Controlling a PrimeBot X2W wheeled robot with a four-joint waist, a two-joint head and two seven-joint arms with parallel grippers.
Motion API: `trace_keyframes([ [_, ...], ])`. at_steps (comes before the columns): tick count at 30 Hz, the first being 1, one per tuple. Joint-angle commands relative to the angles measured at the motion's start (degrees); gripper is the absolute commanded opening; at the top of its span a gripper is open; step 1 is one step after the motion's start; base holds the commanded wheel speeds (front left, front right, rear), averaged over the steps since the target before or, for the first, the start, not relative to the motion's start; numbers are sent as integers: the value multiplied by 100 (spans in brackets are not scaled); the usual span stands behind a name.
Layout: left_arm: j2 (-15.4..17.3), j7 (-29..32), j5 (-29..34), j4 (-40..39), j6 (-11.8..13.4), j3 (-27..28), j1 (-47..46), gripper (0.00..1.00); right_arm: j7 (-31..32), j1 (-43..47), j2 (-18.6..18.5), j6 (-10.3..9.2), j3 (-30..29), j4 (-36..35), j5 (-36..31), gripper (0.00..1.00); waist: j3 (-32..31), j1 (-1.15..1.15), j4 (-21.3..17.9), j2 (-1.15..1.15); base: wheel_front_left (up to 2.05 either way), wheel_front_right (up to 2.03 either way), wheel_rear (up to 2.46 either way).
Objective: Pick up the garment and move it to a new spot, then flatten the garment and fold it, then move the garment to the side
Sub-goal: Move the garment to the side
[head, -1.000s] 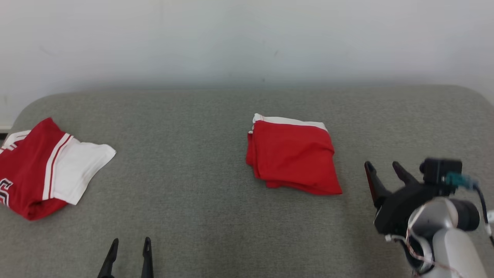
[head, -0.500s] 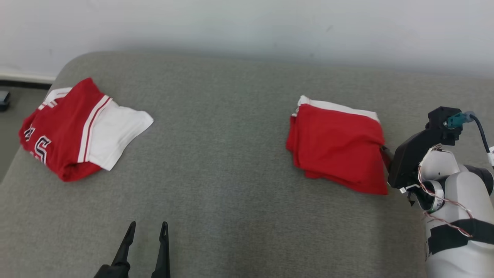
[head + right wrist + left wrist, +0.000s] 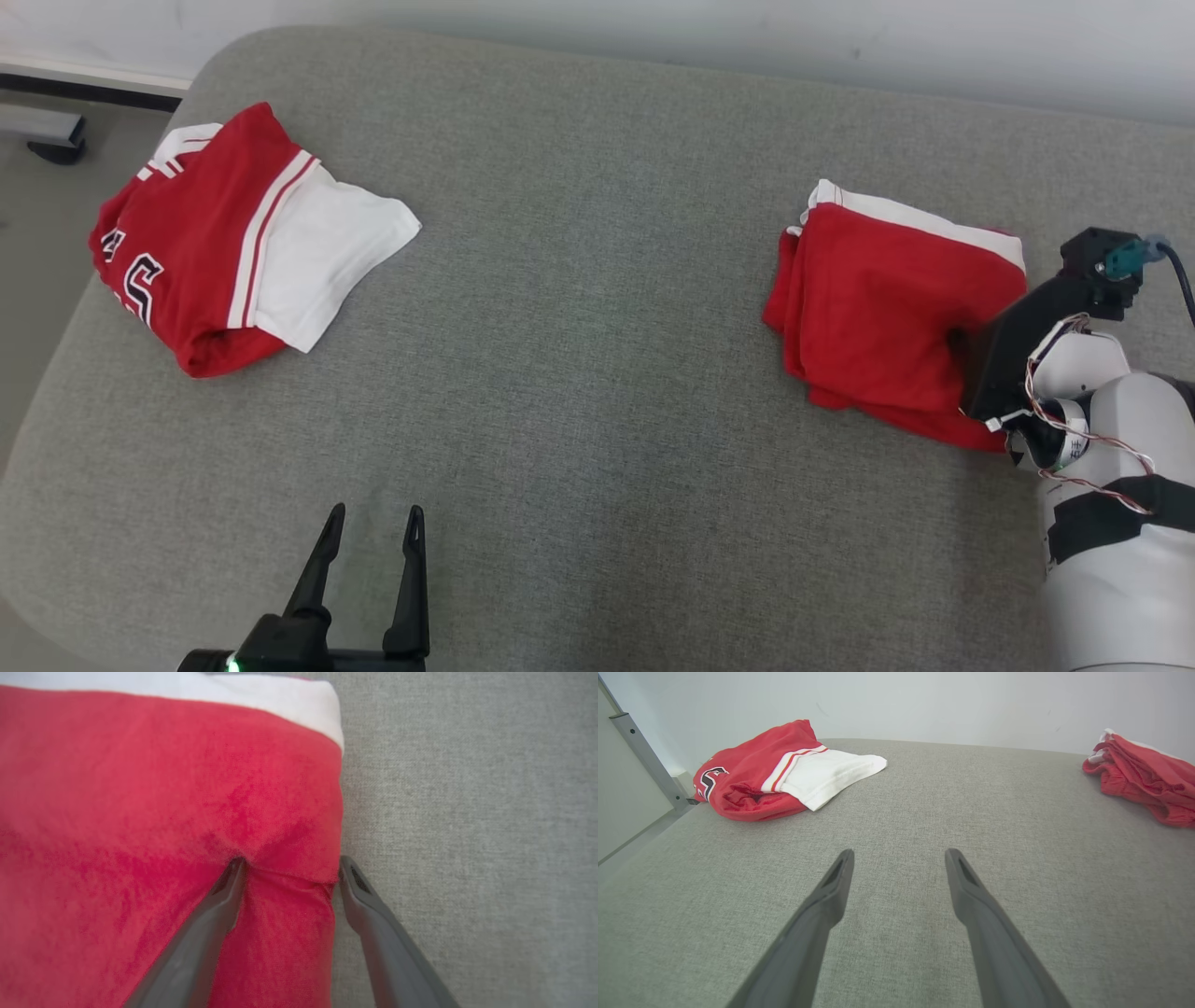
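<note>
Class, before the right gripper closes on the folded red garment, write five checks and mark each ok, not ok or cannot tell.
1. Right gripper open: ok.
2. Its fingers straddle the edge of the folded red garment, one on the cloth, one beside it: ok.
3. All folded layers lie between the fingers: cannot tell.
4. Left gripper open and apart from any cloth: ok.
5. Red and white jersey lies well apart from the grasp: ok.
</note>
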Motion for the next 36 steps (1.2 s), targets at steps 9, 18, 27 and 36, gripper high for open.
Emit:
trace_keyframes([
  [9,-10,-18,107,-93,-34,37,-162,100,-27,32,-81,-9,828,381,169,0,54,0,-616,0,0,0,0],
  [18,97,-18,318,-269,-136,51,-305,100,21,28,-731,-13,1746,-71,610,0,121,0,-1766,0,0,0,0],
  [27,337,-18,498,-655,-239,-61,-515,100,43,118,-1677,-11,2644,-636,924,0,453,0,-2674,0,0,0,0],
  [36,539,-18,672,-1117,-301,-418,-796,100,-720,-99,-2779,-11,3027,-556,829,0,963,0,-2859,0,0,0,0],
])
